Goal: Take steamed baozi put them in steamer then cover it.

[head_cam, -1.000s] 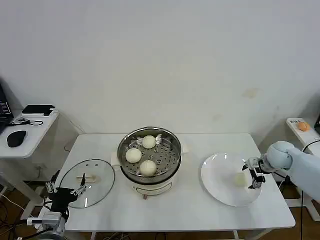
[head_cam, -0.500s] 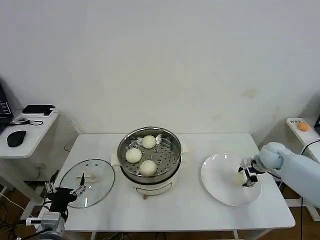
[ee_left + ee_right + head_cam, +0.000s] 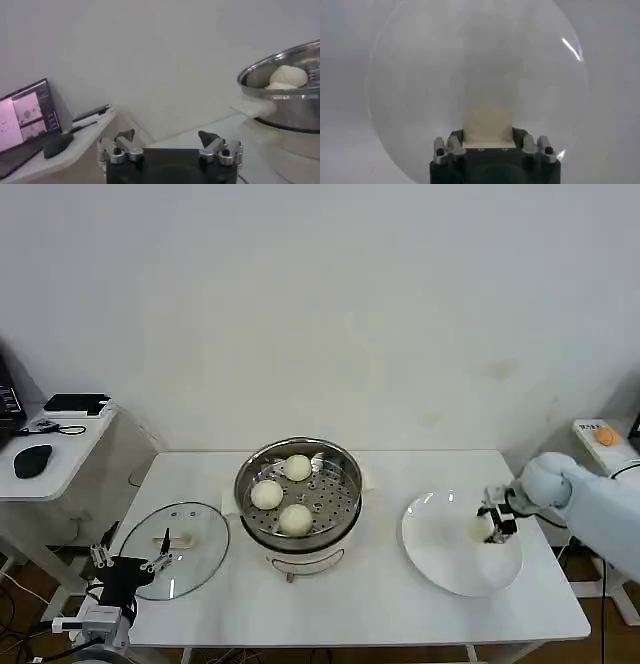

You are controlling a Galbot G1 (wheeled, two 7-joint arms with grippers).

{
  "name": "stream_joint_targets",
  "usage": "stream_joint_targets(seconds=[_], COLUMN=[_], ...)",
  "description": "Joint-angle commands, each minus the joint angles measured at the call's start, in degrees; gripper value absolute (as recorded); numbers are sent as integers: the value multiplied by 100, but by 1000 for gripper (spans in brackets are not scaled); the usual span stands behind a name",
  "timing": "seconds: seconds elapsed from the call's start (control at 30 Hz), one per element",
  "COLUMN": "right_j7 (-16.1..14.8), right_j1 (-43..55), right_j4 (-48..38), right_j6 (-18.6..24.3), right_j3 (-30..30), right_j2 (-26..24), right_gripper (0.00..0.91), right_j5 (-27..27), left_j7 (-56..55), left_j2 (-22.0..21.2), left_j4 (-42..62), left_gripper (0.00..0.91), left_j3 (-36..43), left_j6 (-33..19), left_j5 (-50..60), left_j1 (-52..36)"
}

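Steel steamer (image 3: 300, 484), 3 baozi (image 3: 295, 518), 1 in right hand (image 3: 494, 527)

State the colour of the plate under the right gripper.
White, glossy; the plate shows best in the head view, with the right gripper over it.

The steamer (image 3: 299, 486) is polished stainless steel, mirror-bright on its rim and wall, with a perforated metal tray floor and a glossy white plastic-looking base. The baozi (image 3: 295, 519) in it have a smooth, matt, doughy skin. On the left, the cover (image 3: 175, 550) is clear glass, shiny, with a thin metal rim. On the right, the plate (image 3: 445, 569) is glossy white and catches highlights. The desk (image 3: 380, 609) has a smooth, matt white top. The left gripper (image 3: 170, 145) has brushed-metal knuckles and dark matt fingers (image 3: 207, 137).
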Motion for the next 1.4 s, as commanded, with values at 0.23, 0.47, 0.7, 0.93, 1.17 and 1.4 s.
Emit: stream_joint_targets(seconds=[0.23,0.47,0.7,0.93,1.17,1.4], right_j7=[195,758,1183,1506,1577,1546], right_j1=[3725,3906,3731,3163,2792,2446], right_j4=[1268,1218,600,87,-65,-300], right_j6=[-728,-1470,-1993,-2420,-2758,-2821], right_j3=[-2513,-2801,-2697,-2613,-2682,-2601], right_j2=[656,1755,2996,3735,3841,3798], right_gripper=[675,675,675,675,675,665], right_j5=[2014,3011,4027,4445,4410,4149], left_j7=[-2,-1,-2,-2,-1,-3], left_j2=[-78,-123,-172,-193,-195,-192], left_j4=[38,-39,-40,-41,-40,-23], left_gripper=[907,907,907,907,907,907], left_j3=[26,20,-78,-109,-172,-167], left_j6=[-11,-10,-37,-45,-54,-60], left_j5=[0,-1,-2,-8,-53,-57], left_j1=[-56,-57,-31,-61,-48,-52])
